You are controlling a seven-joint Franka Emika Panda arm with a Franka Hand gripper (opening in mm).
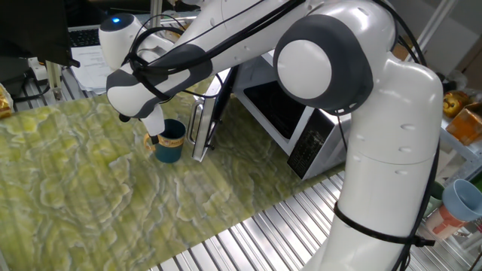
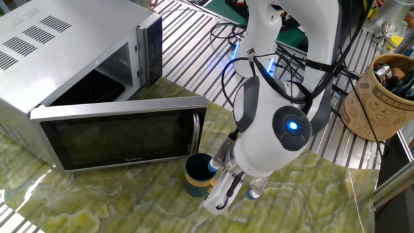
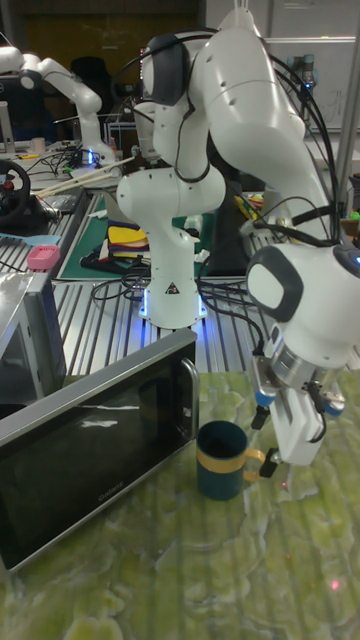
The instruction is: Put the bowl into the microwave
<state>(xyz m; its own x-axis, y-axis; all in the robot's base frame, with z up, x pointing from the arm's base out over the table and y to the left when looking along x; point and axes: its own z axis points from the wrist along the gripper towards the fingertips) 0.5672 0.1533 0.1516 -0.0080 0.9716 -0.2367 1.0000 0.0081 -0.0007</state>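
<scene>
1. Green marbled table mat (image 1: 90, 188) over slatted metal table (image 2: 194, 39); cables and a second robot arm in the background.
2. Microwave (image 2: 84, 77), silver, door (image 2: 123, 139) swung open, cavity exposed.
3. Bowl (image 3: 221, 460): teal mug, yellow band, upright on mat just beside door's handle end.
4. Gripper (image 3: 272, 462) lowered at mug's yellow handle (image 3: 258, 464), fingers either side; open, not clenched on it.

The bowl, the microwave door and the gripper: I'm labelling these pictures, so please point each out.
bowl (image 3: 221, 460), tall fixed view, its teal side wall.
microwave door (image 2: 116, 140), other fixed view, its dark glass.
gripper (image 3: 275, 462), tall fixed view, beside the bowl's handle.
</scene>
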